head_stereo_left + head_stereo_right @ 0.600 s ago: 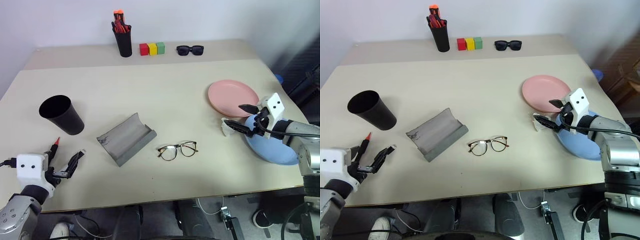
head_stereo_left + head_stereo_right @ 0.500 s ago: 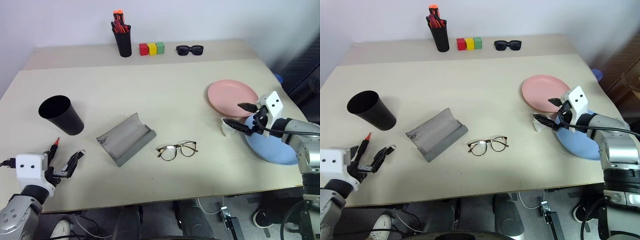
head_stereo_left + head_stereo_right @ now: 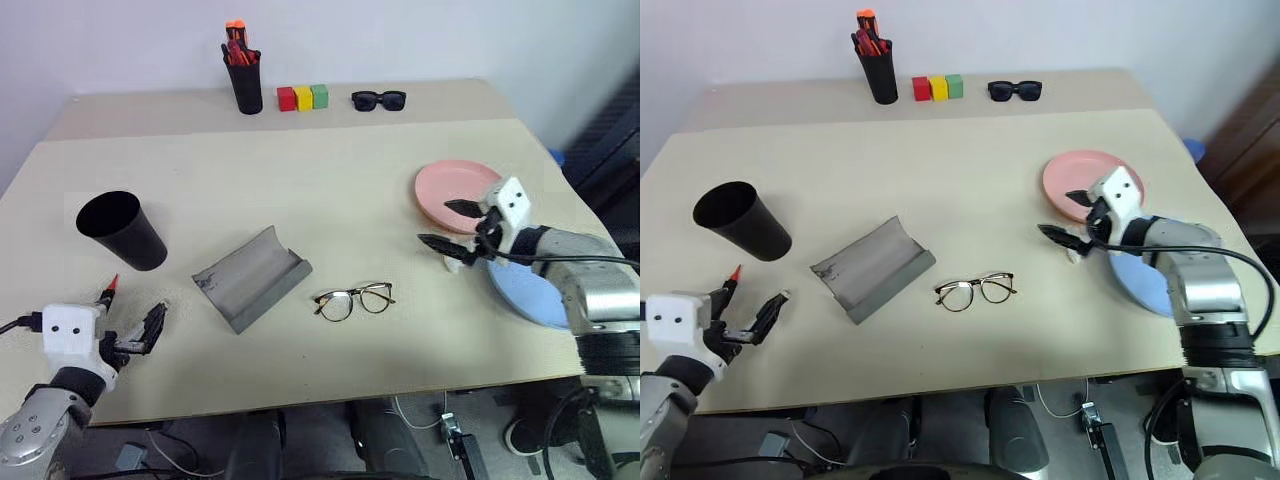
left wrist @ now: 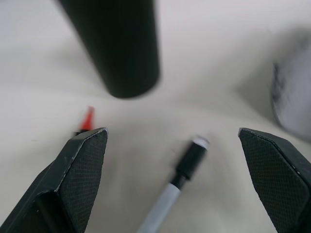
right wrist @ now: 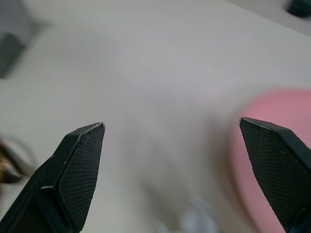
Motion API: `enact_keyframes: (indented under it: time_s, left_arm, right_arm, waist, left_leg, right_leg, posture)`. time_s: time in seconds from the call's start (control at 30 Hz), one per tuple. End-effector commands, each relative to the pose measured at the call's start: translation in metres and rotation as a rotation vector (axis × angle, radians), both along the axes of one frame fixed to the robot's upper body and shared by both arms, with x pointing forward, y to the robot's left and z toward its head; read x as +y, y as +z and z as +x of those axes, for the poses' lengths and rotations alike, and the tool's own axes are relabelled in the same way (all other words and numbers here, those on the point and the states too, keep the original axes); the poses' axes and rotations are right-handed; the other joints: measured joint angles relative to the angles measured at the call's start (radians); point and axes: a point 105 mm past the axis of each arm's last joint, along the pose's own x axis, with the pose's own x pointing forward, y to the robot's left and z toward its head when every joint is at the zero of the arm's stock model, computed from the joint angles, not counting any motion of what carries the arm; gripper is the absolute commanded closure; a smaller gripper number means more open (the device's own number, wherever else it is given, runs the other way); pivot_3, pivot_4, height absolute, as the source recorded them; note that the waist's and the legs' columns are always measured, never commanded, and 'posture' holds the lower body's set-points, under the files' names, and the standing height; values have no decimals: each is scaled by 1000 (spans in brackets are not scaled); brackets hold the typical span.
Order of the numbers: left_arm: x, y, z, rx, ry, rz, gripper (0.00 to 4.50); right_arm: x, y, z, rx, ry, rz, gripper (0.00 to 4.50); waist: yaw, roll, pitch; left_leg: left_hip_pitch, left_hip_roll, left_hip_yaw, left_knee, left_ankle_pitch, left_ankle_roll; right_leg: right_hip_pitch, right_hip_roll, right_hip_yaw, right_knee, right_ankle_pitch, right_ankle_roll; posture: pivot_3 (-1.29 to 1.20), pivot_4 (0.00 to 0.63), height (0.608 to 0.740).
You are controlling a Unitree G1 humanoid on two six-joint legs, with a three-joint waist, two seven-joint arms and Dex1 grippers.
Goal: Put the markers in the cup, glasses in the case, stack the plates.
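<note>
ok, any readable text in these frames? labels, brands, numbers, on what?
None readable.
The cup, the case, the pink plate and the blue plate: plain, no print.
The red, yellow and green blocks: no marks visible.
The markers in the pen cup and the marker by the left gripper: any print is too small or blurred to tell.

A robot test setup in a lab or office room — a staged tabletop.

A plain beige table [image 3: 330, 170] stands against a bare white wall [image 3: 400, 40]; props are laid out well apart — 3 coloured blocks [image 3: 304, 97], a pen cup [image 3: 245, 82], sunglasses [image 3: 379, 99] — and cables [image 3: 420, 420] trail on the floor beneath.
</note>
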Motion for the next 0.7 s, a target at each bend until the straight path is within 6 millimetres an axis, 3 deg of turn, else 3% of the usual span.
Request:
enact_keyframes:
  time_s: [0.03,0.13,0.23,0.47,0.5,0.53,0.63,0.7]
  left_arm:
    - [-1,7,3,54,-24,33,76]
    - [4,10,10,91,-26,36,76]
    - [6,-3,16,234,-26,44,76]
    - [3,-17,21,399,-59,-21,76]
    - [3,-16,23,401,-59,-24,595]
    - [3,-16,25,404,-54,-30,842]
    - [3,-14,30,398,-62,-25,2502]
    - [1,-11,32,386,-76,-21,3326]
  right_arm:
    - [45,17,-24,-49,206,-14,0]
    - [77,13,-52,-19,364,-9,0]
    - [97,11,-66,-37,436,-3,0]
    - [111,-4,-79,-25,449,8,0]
    - [111,-4,-79,-27,447,11,0]
    - [112,-5,-80,-30,446,13,0]
    - [114,-6,-81,-36,446,20,0]
    - [115,-7,-81,-37,444,22,0]
  waist:
    - [2,0,0]
    - [8,-1,0]
    - [12,-2,-1]
    - [13,-1,-1]
    - [13,-1,-1]
    - [15,-1,-1]
    - [16,-1,-1]
    - [18,-1,-1]
  left_leg:
    - [0,0,0,0,0,0]
    - [-1,0,-2,0,0,0]
    - [-1,0,-2,0,0,0]
    - [0,0,-2,0,0,0]
    - [1,0,-2,0,0,0]
    - [1,0,-2,0,0,0]
    - [1,0,-2,1,0,0]
    - [1,0,-2,1,0,0]
  right_leg:
    - [0,0,0,0,0,0]
    - [0,0,-1,0,0,0]
    - [1,0,-1,0,0,0]
    - [1,0,-1,0,0,0]
    - [1,0,-1,1,0,0]
    - [1,0,-1,1,0,0]
    - [1,0,-1,2,0,0]
    - [1,0,-1,2,0,0]
  posture:
    - [0,150,740]
    - [0,150,740]
    - [0,150,740]
    - [0,150,740]
    - [0,150,740]
    - [0,150,740]
    - [0,150,740]
    - [0,150,740]
